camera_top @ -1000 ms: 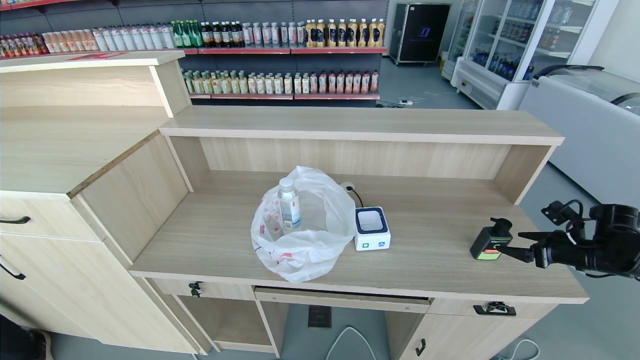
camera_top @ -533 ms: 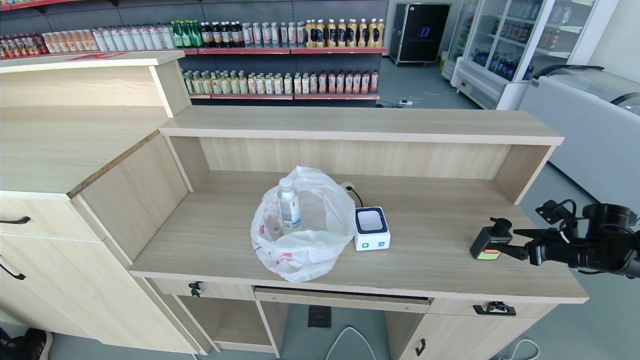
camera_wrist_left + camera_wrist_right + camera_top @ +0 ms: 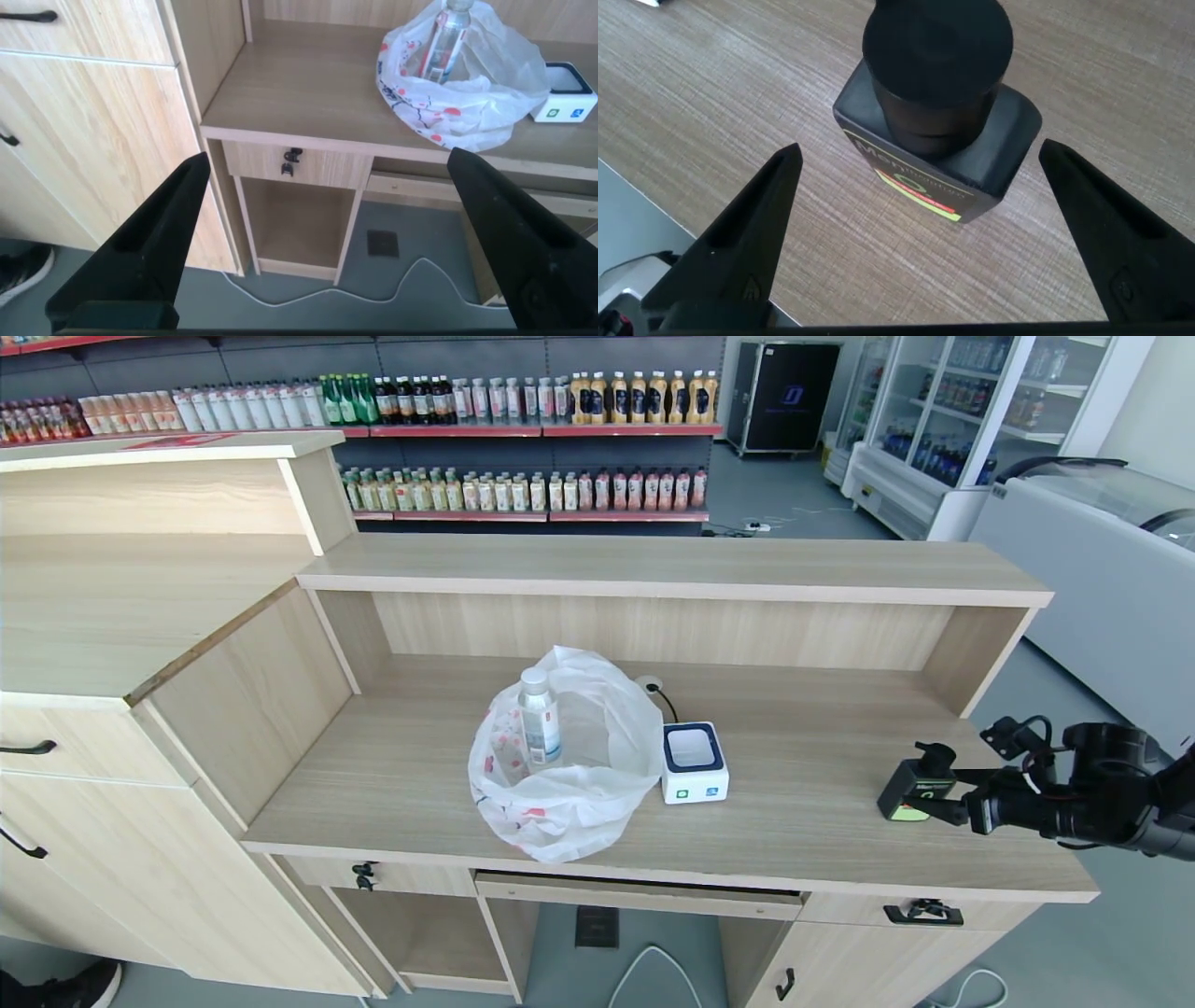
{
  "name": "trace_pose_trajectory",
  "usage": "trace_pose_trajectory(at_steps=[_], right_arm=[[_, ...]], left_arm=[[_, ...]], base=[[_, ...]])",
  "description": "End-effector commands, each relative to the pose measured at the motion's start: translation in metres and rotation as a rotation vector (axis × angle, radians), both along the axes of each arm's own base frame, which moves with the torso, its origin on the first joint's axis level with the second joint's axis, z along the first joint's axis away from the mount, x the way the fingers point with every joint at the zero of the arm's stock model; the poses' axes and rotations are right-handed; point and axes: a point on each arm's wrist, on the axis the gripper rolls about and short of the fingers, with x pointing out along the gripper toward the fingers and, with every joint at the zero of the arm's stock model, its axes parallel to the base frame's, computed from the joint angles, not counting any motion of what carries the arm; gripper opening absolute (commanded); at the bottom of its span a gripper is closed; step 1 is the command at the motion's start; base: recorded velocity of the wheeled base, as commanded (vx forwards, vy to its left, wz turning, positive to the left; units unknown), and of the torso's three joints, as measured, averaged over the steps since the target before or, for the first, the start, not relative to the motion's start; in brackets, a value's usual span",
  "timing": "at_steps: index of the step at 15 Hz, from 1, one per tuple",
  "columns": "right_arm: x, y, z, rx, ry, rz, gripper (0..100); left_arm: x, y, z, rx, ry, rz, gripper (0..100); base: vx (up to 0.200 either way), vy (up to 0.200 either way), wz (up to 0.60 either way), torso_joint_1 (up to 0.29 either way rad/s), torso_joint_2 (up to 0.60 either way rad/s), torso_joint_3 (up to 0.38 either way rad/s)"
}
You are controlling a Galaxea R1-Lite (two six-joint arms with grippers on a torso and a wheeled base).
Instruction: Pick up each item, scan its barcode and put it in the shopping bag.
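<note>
Black bottle (image 3: 915, 786) getting lined up, worktop's (image 3: 803, 775) 3 o'clock
Right hand (image 3: 926, 795) is creeping closer, wide open, gripping nothing yet.

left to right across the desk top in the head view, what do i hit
shopping bag → scanner → black bottle
</note>
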Motion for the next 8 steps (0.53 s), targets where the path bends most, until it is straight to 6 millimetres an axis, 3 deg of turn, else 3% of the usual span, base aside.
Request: trace_pose_trajectory(at_steps=[1,8], right_arm=[[0.0043,0.0014,-0.0077,0.004,0.007,0.008,100],[0.0096,0.0086,-0.0164,0.041,0.008,0.068,100]], left_arm=[[0.0000,0.0000,0.0000,0.000,0.000,0.000,100],[0.0000,0.0000,0.0000,0.000,0.000,0.000,100]], base=[[0.000,0.000,0.00,0.000,0.00,0.000],[0.000,0.000,0.00,0.000,0.00,0.000]])
